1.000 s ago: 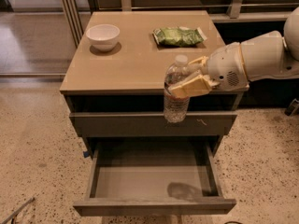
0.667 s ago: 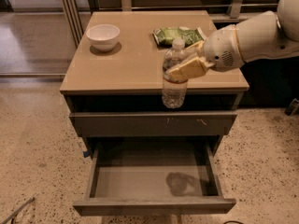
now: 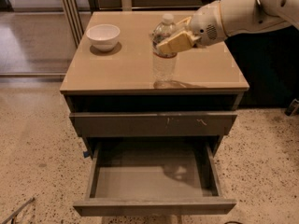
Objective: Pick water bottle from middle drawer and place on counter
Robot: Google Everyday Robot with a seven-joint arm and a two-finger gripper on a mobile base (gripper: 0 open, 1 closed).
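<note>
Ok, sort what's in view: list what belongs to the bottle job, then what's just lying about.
Job: water bottle, upright; gripper, closed around the bottle's upper part; counter beneath it; middle drawer, pulled open.
Lying about: white bowl on the counter's left; scratched drawer front, closed.

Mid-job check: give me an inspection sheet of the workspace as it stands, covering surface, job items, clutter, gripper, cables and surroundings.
Surface: counter, tan and smooth, with a bowl on it and the bottle near its front edge.
Job's things: water bottle upright, base at the counter top; cannot tell if it touches. Middle drawer pulled open, grey floor showing.
Clutter: white bowl at the counter's back left, apart from the bottle.
Gripper: gripper shut on the bottle's upper part, arm reaching in from the right.
Cables: nothing seen.
Surroundings: speckled floor; scratched drawer front closed above the open drawer.
</note>
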